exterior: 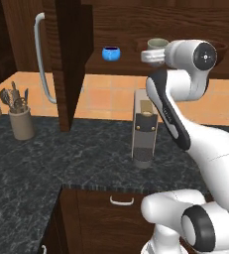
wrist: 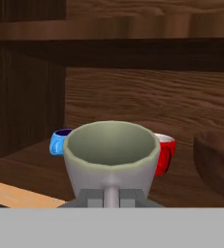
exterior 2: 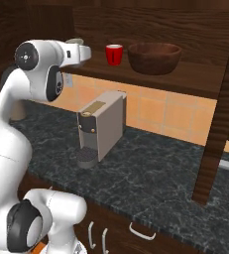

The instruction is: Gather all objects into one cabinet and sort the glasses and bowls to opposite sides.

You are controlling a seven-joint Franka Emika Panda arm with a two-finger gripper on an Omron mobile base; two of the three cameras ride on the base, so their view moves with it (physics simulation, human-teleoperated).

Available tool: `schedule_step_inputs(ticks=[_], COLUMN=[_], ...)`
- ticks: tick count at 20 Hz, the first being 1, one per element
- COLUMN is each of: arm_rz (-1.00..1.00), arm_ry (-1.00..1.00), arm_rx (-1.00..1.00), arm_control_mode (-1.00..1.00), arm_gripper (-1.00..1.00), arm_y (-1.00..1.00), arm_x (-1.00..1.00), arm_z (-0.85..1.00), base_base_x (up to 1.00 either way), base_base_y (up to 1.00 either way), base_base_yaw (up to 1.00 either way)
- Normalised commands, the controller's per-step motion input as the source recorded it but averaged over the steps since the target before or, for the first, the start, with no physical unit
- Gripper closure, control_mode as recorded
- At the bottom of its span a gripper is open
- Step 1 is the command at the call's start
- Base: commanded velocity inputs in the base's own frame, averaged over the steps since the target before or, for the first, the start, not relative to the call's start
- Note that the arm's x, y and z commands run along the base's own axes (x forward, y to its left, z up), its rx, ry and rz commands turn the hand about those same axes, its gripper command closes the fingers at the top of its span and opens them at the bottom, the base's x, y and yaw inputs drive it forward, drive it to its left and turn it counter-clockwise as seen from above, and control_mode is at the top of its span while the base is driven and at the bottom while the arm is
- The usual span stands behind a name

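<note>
The grey cup (wrist: pixel 111 157) sits at the centre bottom of the hand view, held upright by its handle in the end effector (wrist: pixel 111 197), whose jaws are narrow and pinch the cup's handle. In the left base view this cup (exterior: pixel 157 44) is at the upper centre, at the front edge of the shelf (exterior: pixel 126 64) of the cabinet (exterior: pixel 71 59). Behind it in the hand view, the blue bowl (wrist: pixel 57 142) shows at the left and the red cup (wrist: pixel 165 154) at the right, both partly hidden. The wooden bowl (exterior 2: pixel 154 57) stands on the shelf just beside the red cup, at the upper centre of the right base view. Below the shelf, a coffee machine (exterior 2: pixel 101 128) stands on the dark counter (exterior 2: pixel 150 173). A crock (exterior: pixel 21 121) with utensils is at the left of the left base view.
</note>
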Motion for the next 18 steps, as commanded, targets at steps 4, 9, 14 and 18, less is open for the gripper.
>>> schedule_step_inputs(ticks=[4,9,14,18], arm_rz=[-0.02,0.0,0.0,0.0], arm_ry=[0.0,0.0,0.06,0.04], arm_rx=[0.01,0.03,0.06,0.05], arm_control_mode=[-1.0,-1.0,-1.0,-1.0], arm_gripper=[1.0,1.0,1.0,1.0], arm_y=[0.11,0.06,0.02,0.0], arm_x=[0.6,0.49,0.22,0.19], arm_z=[-0.01,0.0,-0.29,-0.28], base_base_x=[0.0,0.0,0.0,0.0], base_base_y=[0.0,0.0,0.0,0.0], base_base_yaw=[0.0,0.0,0.0,0.0])
